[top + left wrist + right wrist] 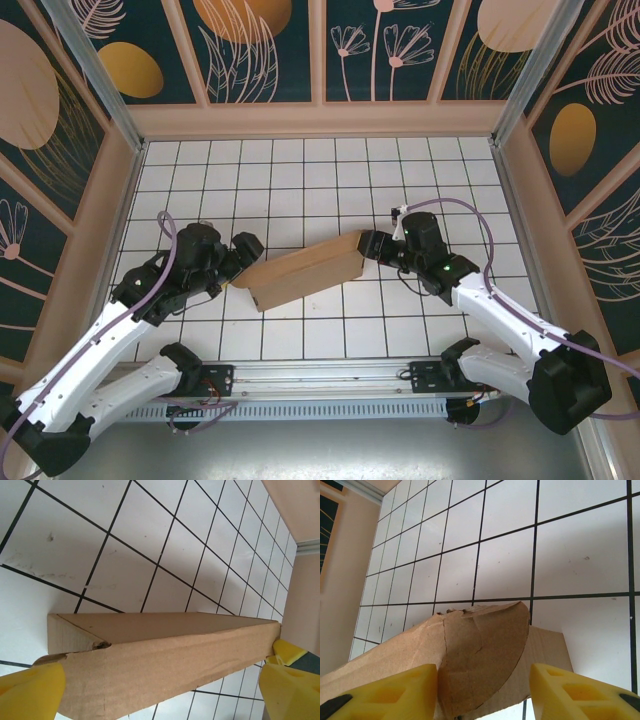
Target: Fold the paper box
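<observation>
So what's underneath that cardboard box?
Beneath the paper box only the white gridded table shows around it; the patch directly under the box is covered.

Left arm: white links with black joints, rising from its base at the near left and reaching inward toward the centre; purple cable looped along it. Left gripper [240, 258]: black body, pointing right, spread to its widest; in the left wrist view its yellow fingers [30, 690] stand far apart at the two lower corners, one on either side of the paper box [305, 271].

Right arm: same build, rising from the near right, elbow bent, forearm angled left and far; purple cable arched over the wrist. Right gripper [368, 245]: pointing left, part-way spread, its yellow fingers [385, 695] flanking the box's right end.
</observation>
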